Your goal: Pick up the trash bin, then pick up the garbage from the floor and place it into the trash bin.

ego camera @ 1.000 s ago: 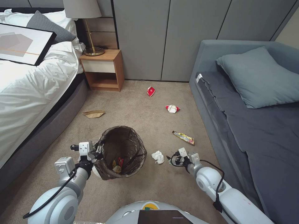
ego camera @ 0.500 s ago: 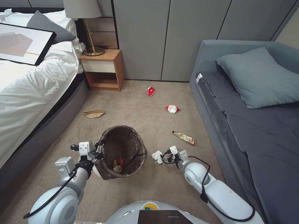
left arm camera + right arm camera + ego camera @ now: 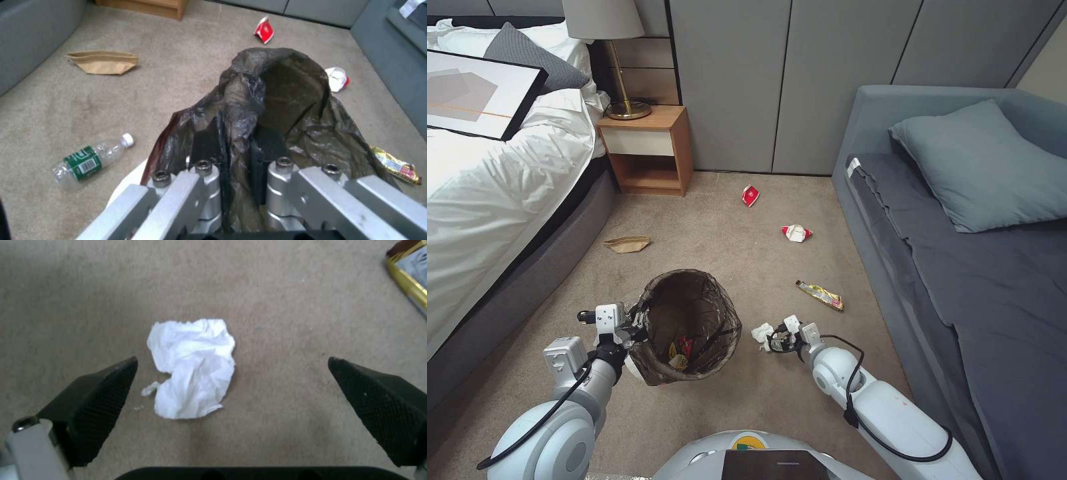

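1. The crumpled white tissue, a piece of the garbage, lies on the tan carpet floor just to the right of the trash bin.
2. The right gripper hangs over the tissue with its jaws spread wide, one black textured finger on either side and neither touching the paper; the head view places this gripper close beside the tissue.
3. The trash bin, lined with a dark brown bag folded over its rim, is held at its left rim by the left gripper; the left wrist view shows the black fingers closed on the bin wall and bag. Yellow and red scraps lie in its bottom.
4. Other garbage on the floor: a yellow wrapper to the right of the bin; a crushed red-and-white cup and a red wrapper farther off; a flat brown paper bag toward the bed; a plastic bottle near the bin.
5. Surroundings: a nightstand with a lamp by the bed, and a grey sofa on the right.
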Controlling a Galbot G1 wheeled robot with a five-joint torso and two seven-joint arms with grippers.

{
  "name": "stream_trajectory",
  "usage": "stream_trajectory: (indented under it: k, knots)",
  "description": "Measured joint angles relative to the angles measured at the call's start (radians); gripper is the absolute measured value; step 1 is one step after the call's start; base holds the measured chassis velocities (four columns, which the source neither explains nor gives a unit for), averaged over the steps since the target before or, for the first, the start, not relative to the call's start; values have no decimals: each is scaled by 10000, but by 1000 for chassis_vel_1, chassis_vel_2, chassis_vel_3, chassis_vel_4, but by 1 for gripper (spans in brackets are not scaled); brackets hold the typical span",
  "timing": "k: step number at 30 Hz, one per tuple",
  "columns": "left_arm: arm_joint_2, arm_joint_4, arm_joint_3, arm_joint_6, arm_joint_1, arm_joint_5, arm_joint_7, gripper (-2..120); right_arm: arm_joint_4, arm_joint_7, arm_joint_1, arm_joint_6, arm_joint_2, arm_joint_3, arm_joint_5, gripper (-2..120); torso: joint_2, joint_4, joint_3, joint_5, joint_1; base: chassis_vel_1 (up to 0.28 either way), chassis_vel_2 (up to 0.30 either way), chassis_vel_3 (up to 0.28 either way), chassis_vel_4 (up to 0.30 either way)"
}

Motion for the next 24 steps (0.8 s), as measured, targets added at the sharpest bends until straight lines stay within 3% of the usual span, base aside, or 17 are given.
stream_trajectory:
  k: [24]
  knots:
    - [-50, 0, 12, -14, -74, -12, 4, 8, -964, 670, 759, -217, 480, -1006, -230, 100, 0, 0, 0, 0, 0, 0, 0, 0, 0]
